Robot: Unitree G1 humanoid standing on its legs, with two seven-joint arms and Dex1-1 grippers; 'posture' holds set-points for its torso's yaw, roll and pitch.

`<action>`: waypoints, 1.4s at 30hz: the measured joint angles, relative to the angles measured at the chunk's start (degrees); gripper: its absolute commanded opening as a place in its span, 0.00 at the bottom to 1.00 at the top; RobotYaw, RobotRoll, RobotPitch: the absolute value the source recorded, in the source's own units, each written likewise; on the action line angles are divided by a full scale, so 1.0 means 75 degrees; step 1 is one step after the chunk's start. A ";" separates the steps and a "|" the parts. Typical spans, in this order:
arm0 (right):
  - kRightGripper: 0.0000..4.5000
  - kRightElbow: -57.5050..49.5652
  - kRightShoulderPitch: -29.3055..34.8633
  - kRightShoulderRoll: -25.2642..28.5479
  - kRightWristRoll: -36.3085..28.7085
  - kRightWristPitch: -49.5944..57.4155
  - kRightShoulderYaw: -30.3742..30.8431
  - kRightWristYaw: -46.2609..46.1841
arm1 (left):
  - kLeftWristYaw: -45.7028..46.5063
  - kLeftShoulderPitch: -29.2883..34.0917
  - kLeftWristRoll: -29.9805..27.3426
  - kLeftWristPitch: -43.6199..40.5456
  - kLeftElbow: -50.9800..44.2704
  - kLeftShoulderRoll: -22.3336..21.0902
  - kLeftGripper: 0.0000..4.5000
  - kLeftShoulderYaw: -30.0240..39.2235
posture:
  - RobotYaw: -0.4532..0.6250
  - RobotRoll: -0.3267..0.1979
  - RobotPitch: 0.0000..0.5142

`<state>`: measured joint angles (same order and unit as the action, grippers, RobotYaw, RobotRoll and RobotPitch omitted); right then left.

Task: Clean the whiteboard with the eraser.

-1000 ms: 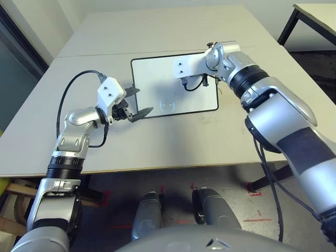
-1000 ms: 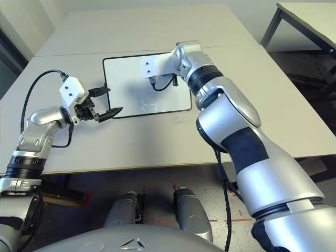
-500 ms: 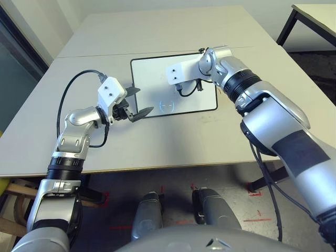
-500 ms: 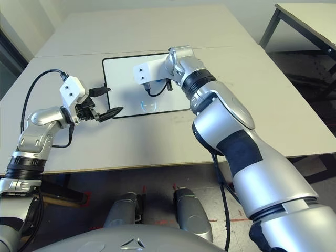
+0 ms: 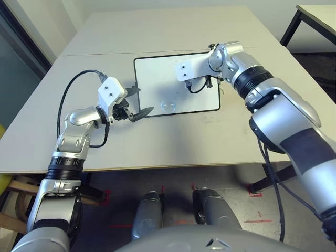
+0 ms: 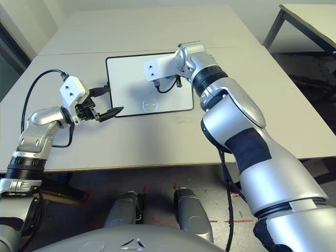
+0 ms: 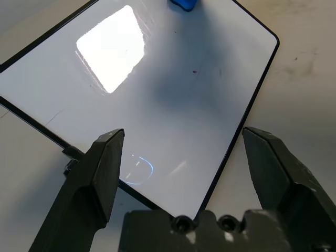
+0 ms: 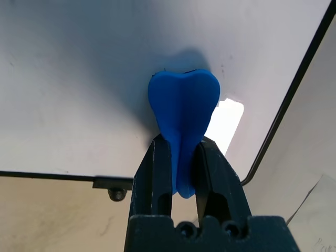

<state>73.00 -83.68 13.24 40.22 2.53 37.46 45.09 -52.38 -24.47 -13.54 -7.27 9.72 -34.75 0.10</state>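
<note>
The whiteboard, white with a thin black frame, lies flat on the middle of the table. Its surface looks wiped, with only faint specks. My right gripper is shut on the blue eraser, which presses against the whiteboard near its right-hand end and edge. The white wrist block of that arm hangs over the board's right half. Just off the board's near-left corner, my left gripper hovers open and holds nothing. In the left wrist view the eraser peeks in at the top, over the board.
The whiteboard rests on a pale wooden table with a seam running behind it. A small knob sticks out from the board's frame. A second table stands at the far right, and the near table edge runs below my arms.
My right gripper swept the eraser left across the board, then came back toward the right end. The left arm has stayed where it was.
</note>
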 measured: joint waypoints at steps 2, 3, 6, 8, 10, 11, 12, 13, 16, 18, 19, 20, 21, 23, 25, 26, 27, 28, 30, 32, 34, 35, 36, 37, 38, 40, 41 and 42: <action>0.09 0.0000 -0.0005 0.0077 0.0050 0.0000 0.0001 -0.0002 | -0.0001 -0.0012 0.0000 0.0000 0.0014 0.0004 1.00 -0.0002 | 0.38 0.62 0.12; 0.09 0.0002 -0.0005 0.0123 0.0058 0.0001 0.0002 -0.0010 | -0.0001 -0.0020 0.0000 0.0000 0.0019 0.0004 1.00 -0.0002 | 0.38 0.62 0.12; 0.09 0.0060 -0.0005 0.0303 0.0084 0.0032 0.0003 -0.0104 | -0.0003 -0.0038 0.0000 0.0001 0.0030 0.0004 1.00 -0.0002 | 0.38 0.62 0.12; 0.09 0.0112 -0.0005 0.0404 0.0106 0.0078 -0.0003 -0.0178 | -0.0006 -0.0048 0.0001 0.0003 0.0046 0.0005 1.00 -0.0004 | 0.38 0.62 0.12; 0.09 0.0187 -0.0005 0.0506 0.0111 0.0107 -0.0010 -0.0245 | -0.0011 -0.0060 0.0002 0.0012 0.0052 0.0005 1.00 -0.0004 | 0.38 0.62 0.12; 0.09 0.0208 -0.0005 0.0538 0.0113 0.0141 -0.0019 -0.0271 | -0.0012 -0.0064 0.0002 0.0022 0.0060 0.0006 1.00 -0.0004 | 0.37 0.62 0.11; 0.09 0.0217 -0.0005 0.0550 0.0116 0.0174 -0.0033 -0.0281 | -0.0014 -0.0077 0.0002 0.0039 0.0080 0.0010 1.00 -0.0004 | 0.37 0.62 0.11; 0.09 0.0217 -0.0005 0.0550 0.0116 0.0186 -0.0042 -0.0282 | -0.0014 -0.0094 0.0003 0.0056 0.0095 0.0016 1.00 -0.0005 | 0.37 0.62 0.11; 0.09 0.0217 -0.0012 0.0548 0.0074 0.0204 -0.0115 -0.0236 | -0.0018 -0.0183 0.0004 0.0126 0.0250 0.0039 1.00 -0.0008 | 0.37 0.62 0.11; 0.09 0.0216 -0.0046 0.0551 0.0004 0.0231 -0.0250 -0.0076 | -0.0020 -0.0198 0.0012 0.0164 0.0366 0.0045 1.00 -0.0009 | 0.36 0.62 0.11; 0.09 0.0215 -0.0055 0.0553 -0.0053 0.0238 -0.0304 0.0011 | -0.0023 -0.0204 0.0013 0.0193 0.0383 0.0054 1.00 -0.0010 | 0.36 0.62 0.11; 0.09 0.0209 -0.0063 0.0559 -0.0122 0.0247 -0.0371 0.0130 | -0.0025 -0.0221 0.0015 0.0235 0.0407 0.0062 1.00 -0.0011 | 0.36 0.62 0.11; 0.09 0.0202 -0.0070 0.0564 -0.0169 0.0252 -0.0425 0.0243 | -0.0028 -0.0244 0.0016 0.0261 0.0446 0.0067 1.00 -0.0011 | 0.35 0.62 0.11; 0.09 0.0161 -0.0085 0.0599 -0.0327 0.0275 -0.0588 0.0581 | -0.0058 -0.0285 0.0018 0.0316 0.0581 0.0085 1.00 -0.0013 | 0.35 0.62 0.11; 0.09 0.0086 -0.0096 0.0677 -0.0489 0.0340 -0.0681 0.1037 | -0.0081 -0.0296 0.0026 0.0371 0.0664 0.0129 1.00 -0.0027 | 0.33 0.62 0.11; 0.09 0.0000 -0.0096 0.0751 -0.0584 0.0415 -0.0757 0.1342 | -0.0088 -0.0313 0.0028 0.0401 0.0695 0.0157 1.00 -0.0043 | 0.32 0.62 0.11; 0.09 -0.0126 -0.0092 0.0868 -0.0692 0.0530 -0.0836 0.1696 | -0.0102 -0.0364 0.0030 0.0438 0.0764 0.0203 1.00 -0.0069 | 0.32 0.62 0.11; 0.09 -0.0243 -0.0091 0.0985 -0.0777 0.0676 -0.0904 0.2083 | -0.0112 -0.0436 0.0035 0.0487 0.0872 0.0268 1.00 -0.0085 | 0.31 0.62 0.11; 0.09 -0.0549 -0.0051 0.1261 -0.0885 0.0909 -0.0920 0.2769 | -0.0151 -0.0530 0.0043 0.0550 0.1006 0.0334 1.00 -0.0117 | 0.30 0.62 0.11; 0.09 -0.0944 0.0119 0.1725 -0.0978 0.1148 -0.0924 0.3502 | -0.0166 -0.0631 0.0050 0.0663 0.1173 0.0423 1.00 -0.0155 | 0.29 0.62 0.11; 0.09 -0.1168 0.0332 0.2097 -0.1030 0.1409 -0.0937 0.3964 | -0.0171 -0.0644 0.0063 0.0708 0.1294 0.0456 1.00 -0.0165 | 0.28 0.62 0.11; 0.09 -0.1189 0.0438 0.2220 -0.1070 0.1620 -0.0974 0.4122 | -0.0175 -0.0659 0.0068 0.0745 0.1352 0.0479 1.00 -0.0169 | 0.27 0.62 0.11; 0.09 -0.1175 0.0514 0.2287 -0.1142 0.1913 -0.1072 0.4220 | -0.0176 -0.0718 0.0074 0.0786 0.1461 0.0531 1.00 -0.0172 | 0.27 0.62 0.11; 0.09 -0.1069 0.0539 0.2311 -0.1247 0.2294 -0.1228 0.4204 | -0.0176 -0.0789 0.0081 0.0819 0.1551 0.0611 1.00 -0.0181 | 0.27 0.62 0.11; 0.09 -0.0975 0.0538 0.2318 -0.1342 0.2631 -0.1362 0.4095 | -0.0181 -0.0832 0.0093 0.0856 0.1562 0.0657 1.00 -0.0209 | 0.27 0.62 0.11; 0.09 -0.0775 0.0530 0.2318 -0.1576 0.3252 -0.1731 0.3632 | -0.0194 -0.0895 0.0114 0.0953 0.1592 0.0724 1.00 -0.0242 | 0.26 0.62 0.11; 0.09 -0.0665 0.0531 0.2320 -0.1674 0.3483 -0.1869 0.3416 | -0.0212 -0.0906 0.0126 0.0986 0.1614 0.0733 1.00 -0.0245 | 0.26 0.62 0.11; 0.09 -0.0533 0.0532 0.2325 -0.1789 0.3703 -0.2016 0.3183 | -0.0223 -0.0921 0.0144 0.1027 0.1695 0.0742 1.00 -0.0247 | 0.26 0.62 0.11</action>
<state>69.00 -79.69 30.68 26.80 30.30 22.35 68.96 -54.05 -31.38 -12.45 0.43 22.43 -29.18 -1.75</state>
